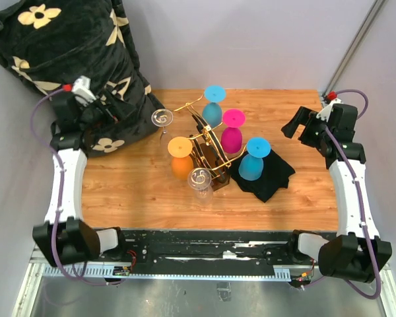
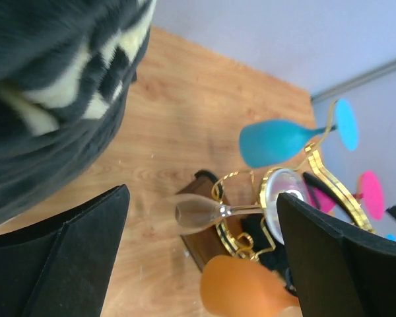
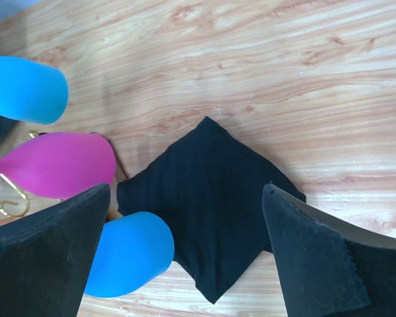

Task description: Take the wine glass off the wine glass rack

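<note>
The left gripper (image 2: 203, 193) and the right gripper (image 3: 186, 188) both gape wide, holding nothing, either side of the gold wire wine glass rack (image 1: 210, 146).

Overhead view spans the table (image 1: 138, 191); both wrist views closely share the wine glass rack (image 1: 206, 153).

Clear wine glass (image 1: 162, 118) inverted on gold rack (image 1: 209, 148)
</note>
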`<state>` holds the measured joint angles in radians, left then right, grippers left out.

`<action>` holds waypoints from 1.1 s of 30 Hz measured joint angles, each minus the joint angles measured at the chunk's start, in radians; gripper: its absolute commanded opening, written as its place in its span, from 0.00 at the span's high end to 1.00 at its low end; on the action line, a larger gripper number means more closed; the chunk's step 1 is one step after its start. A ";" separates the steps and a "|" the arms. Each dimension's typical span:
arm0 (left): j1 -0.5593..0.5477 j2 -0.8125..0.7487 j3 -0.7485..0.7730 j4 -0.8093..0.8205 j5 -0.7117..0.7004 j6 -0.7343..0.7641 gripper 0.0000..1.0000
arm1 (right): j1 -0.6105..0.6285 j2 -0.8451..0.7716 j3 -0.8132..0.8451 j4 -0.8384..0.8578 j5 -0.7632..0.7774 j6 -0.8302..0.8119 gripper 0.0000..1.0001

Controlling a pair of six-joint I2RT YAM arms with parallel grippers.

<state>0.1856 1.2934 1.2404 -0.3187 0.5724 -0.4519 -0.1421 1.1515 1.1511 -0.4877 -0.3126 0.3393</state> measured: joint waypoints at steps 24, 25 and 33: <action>0.133 -0.120 0.035 -0.080 -0.012 -0.090 0.00 | 0.000 -0.061 -0.046 0.015 -0.547 0.203 0.53; 0.133 -0.110 0.036 -0.084 -0.010 -0.090 0.00 | 0.000 -0.064 -0.046 0.013 -0.554 0.203 0.52; 0.133 -0.095 0.034 -0.114 -0.008 -0.086 0.00 | 0.000 -0.090 -0.068 -0.021 -0.569 0.188 0.52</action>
<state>0.3187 1.1980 1.2747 -0.4324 0.5640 -0.5381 -0.1417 1.0618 1.0836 -0.5087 -0.8818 0.5270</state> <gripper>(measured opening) 0.996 0.484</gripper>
